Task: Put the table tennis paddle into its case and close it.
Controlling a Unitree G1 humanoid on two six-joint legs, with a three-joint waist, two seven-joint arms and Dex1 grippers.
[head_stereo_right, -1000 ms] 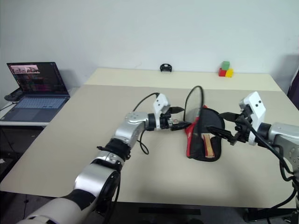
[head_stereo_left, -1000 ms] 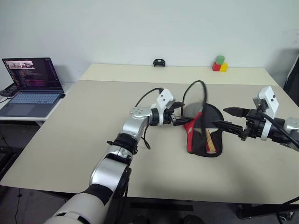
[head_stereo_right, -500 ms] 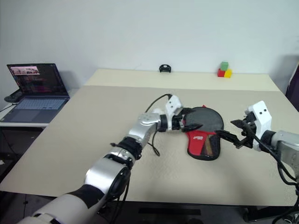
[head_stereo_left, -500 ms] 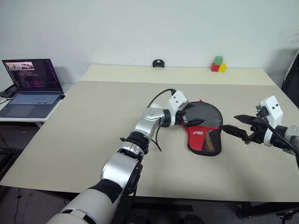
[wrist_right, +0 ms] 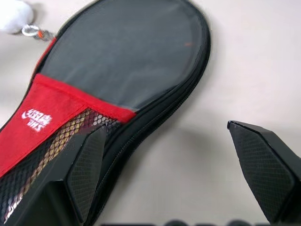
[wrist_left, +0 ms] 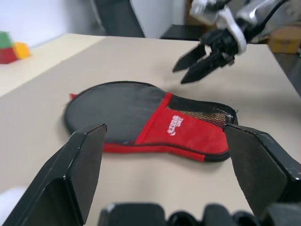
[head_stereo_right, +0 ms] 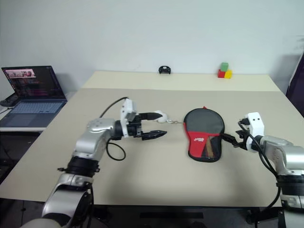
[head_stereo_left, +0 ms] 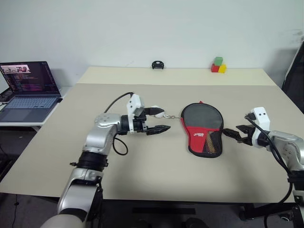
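The case (head_stereo_left: 203, 129) is laid flat and closed on the counter (head_stereo_left: 142, 166), between the two hands. The left hand (head_stereo_left: 160, 119) is held wide open and empty, its fingers pointed toward the case, with the white pom-pom (head_stereo_left: 159, 114) just beside its upper finger. The right hand (head_stereo_left: 232, 135) is spread wide and empty, its fingers close to the case's red mesh end. The paddle's wooden handle (head_stereo_left: 211, 142) is glimpsed through the mesh pocket.
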